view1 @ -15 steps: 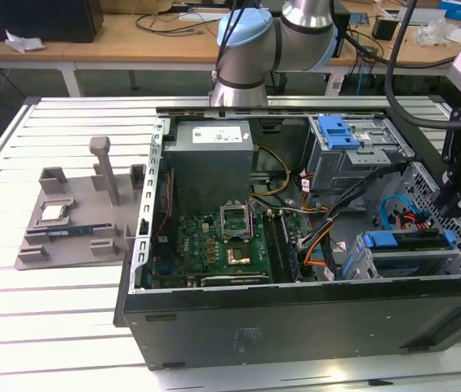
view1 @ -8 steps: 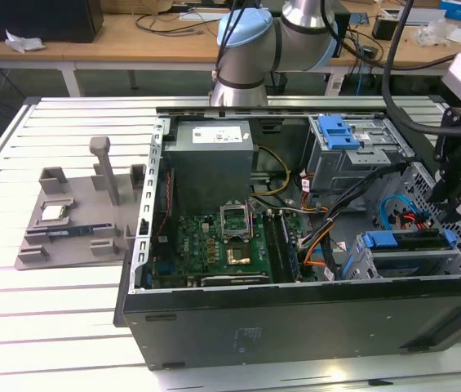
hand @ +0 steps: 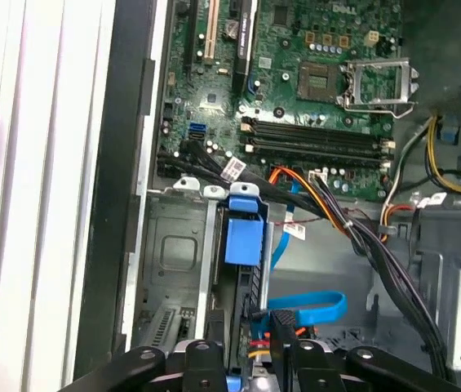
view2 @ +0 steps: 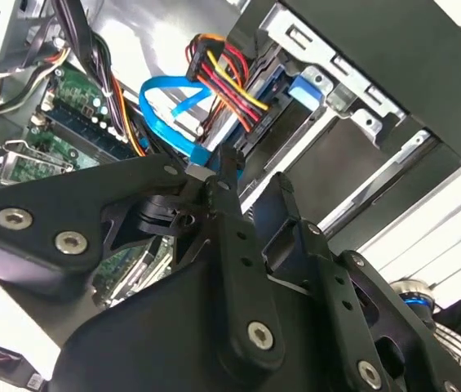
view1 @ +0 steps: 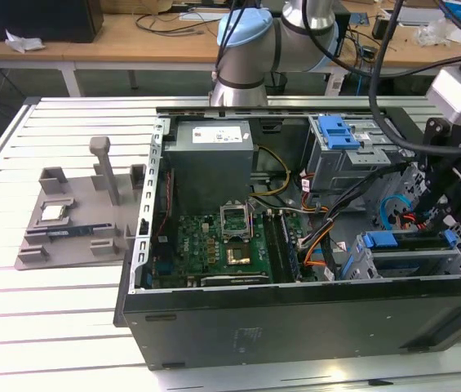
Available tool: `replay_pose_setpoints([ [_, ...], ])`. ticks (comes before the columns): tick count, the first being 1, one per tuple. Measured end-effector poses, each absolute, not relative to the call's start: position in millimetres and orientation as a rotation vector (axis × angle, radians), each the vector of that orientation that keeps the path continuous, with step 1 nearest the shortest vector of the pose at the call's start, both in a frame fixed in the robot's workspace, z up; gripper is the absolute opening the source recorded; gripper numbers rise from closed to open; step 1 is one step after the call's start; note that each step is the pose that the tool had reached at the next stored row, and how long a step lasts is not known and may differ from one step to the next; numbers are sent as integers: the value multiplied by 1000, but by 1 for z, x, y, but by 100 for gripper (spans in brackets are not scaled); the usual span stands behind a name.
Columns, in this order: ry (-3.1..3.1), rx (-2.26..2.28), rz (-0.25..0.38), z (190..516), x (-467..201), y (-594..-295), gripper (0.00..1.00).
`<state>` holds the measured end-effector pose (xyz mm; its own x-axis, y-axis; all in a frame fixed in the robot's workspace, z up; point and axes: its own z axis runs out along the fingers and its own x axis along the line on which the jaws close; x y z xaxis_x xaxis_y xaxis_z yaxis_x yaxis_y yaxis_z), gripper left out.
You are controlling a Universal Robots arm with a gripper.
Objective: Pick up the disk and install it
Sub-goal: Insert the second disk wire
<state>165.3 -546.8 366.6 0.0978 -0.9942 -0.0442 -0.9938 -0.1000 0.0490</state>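
The disk (view1: 414,255) stands on edge in the drive bay at the near corner of the open computer case (view1: 295,327), on the exterior view's right. Its blue carrier tab (hand: 242,237) sticks out of the bay's end. A blue data cable (view2: 169,102) and a red, yellow and black power lead (view2: 226,82) run to the disk (view2: 305,88) in the second wrist view. My gripper (view1: 442,214) hangs just above that bay. Its black fingers (hand: 206,355) stand apart over the disk's dark edge (hand: 246,294), and the gripper (view2: 254,175) holds nothing.
A grey metal cage with a blue latch (view1: 336,131) sits at the case's back right, the power supply (view1: 212,159) at the back, the motherboard (view1: 214,245) below. Cable bundles (view1: 328,229) cross the middle. A grey fixture (view1: 75,220) with a small chip (view1: 55,212) lies on the slatted table (view1: 42,327).
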Motion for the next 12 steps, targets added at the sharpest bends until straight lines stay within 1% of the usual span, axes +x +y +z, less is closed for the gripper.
replay_pose_setpoints([
  [6, -2097, 2328, -103, 366, 165, -547, 35],
  [8, -2097, 2328, -103, 366, 165, -547, 22],
  [10, -2097, 2328, -103, 366, 165, -547, 11],
  [12, -2097, 2328, -103, 366, 165, -547, 11],
])
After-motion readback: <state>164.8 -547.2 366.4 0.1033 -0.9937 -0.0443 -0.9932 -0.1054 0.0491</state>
